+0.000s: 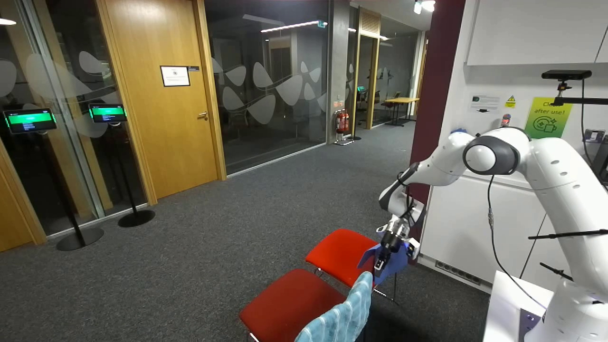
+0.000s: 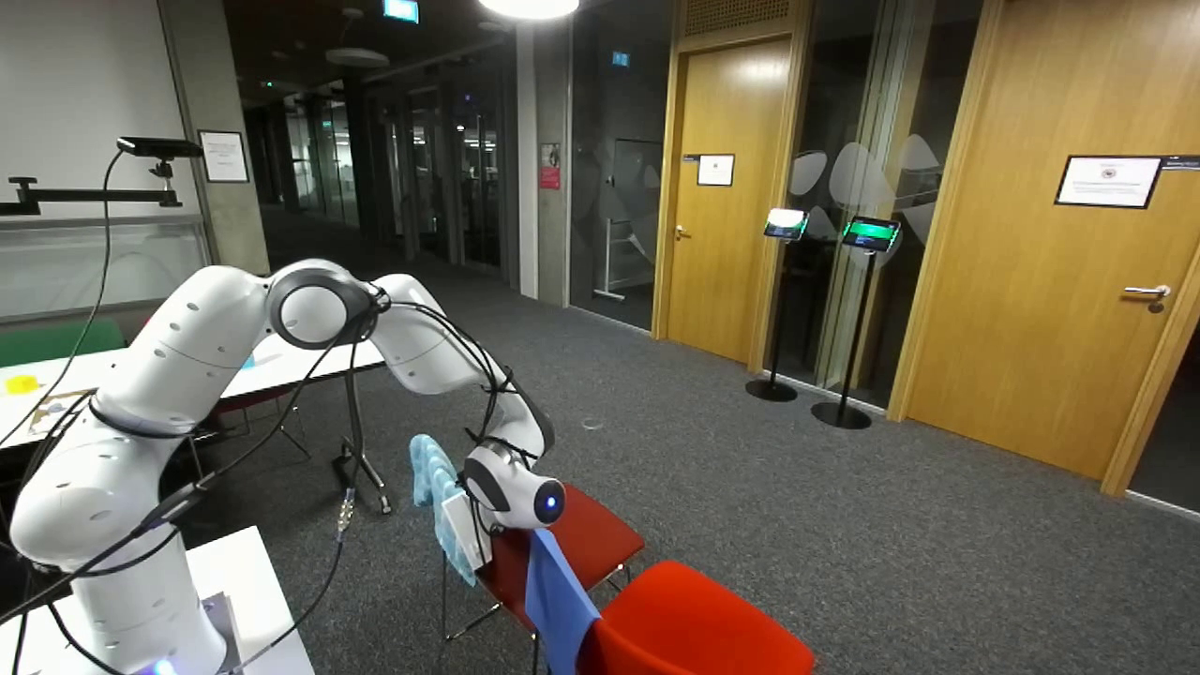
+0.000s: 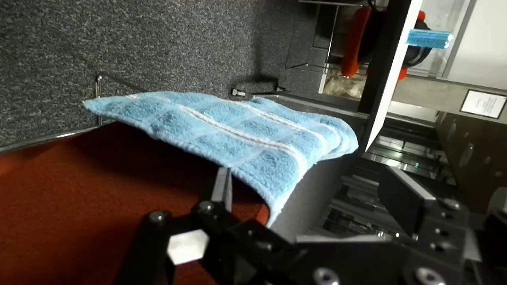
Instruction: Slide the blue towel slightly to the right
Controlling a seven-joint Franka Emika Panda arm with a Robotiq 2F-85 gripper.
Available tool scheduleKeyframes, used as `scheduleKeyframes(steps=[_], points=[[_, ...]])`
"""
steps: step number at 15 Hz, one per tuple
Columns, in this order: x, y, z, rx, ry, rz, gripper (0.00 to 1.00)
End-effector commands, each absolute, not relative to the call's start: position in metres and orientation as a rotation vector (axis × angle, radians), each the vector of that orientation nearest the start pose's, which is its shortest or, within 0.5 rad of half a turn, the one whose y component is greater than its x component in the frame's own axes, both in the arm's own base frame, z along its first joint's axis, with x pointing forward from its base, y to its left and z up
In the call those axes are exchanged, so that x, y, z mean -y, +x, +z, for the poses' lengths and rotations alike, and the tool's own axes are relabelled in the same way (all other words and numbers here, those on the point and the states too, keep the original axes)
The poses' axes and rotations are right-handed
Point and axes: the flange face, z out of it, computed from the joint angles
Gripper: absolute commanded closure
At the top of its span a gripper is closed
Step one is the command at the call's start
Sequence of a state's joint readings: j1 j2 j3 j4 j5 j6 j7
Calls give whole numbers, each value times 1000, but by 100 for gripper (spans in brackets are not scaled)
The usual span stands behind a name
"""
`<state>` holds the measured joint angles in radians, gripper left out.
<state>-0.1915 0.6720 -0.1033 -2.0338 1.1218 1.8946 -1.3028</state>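
The blue towel (image 1: 394, 266) is light blue with white stripes and hangs over the back of the dark red chair. It also shows in an exterior view (image 2: 555, 600), draped over that chair's back. It is in view in the wrist view. My gripper (image 1: 379, 264) points more sideways than down, in front of part of the royal blue cloth in that exterior view and close to the near end of the blue towel. In the wrist view my gripper (image 3: 307, 170) is open with nothing gripped. The blue towel's edge shows between the two fingers; I cannot tell whether a finger touches it.
The royal blue cloth (image 3: 225, 126) hangs on the back of the bright red chair, beside the dark red chair. White cabinets (image 1: 479, 223) stand behind the arm. A white table (image 2: 309, 361) stands beyond it.
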Motion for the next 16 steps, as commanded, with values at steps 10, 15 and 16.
scheduleKeyframes(steps=[10, 15, 16], points=[[89, 521, 85, 212, -2056, -224, 0], [85, 523, 87, 231, -2036, -220, 0], [84, 523, 88, 235, -2030, -219, 0]])
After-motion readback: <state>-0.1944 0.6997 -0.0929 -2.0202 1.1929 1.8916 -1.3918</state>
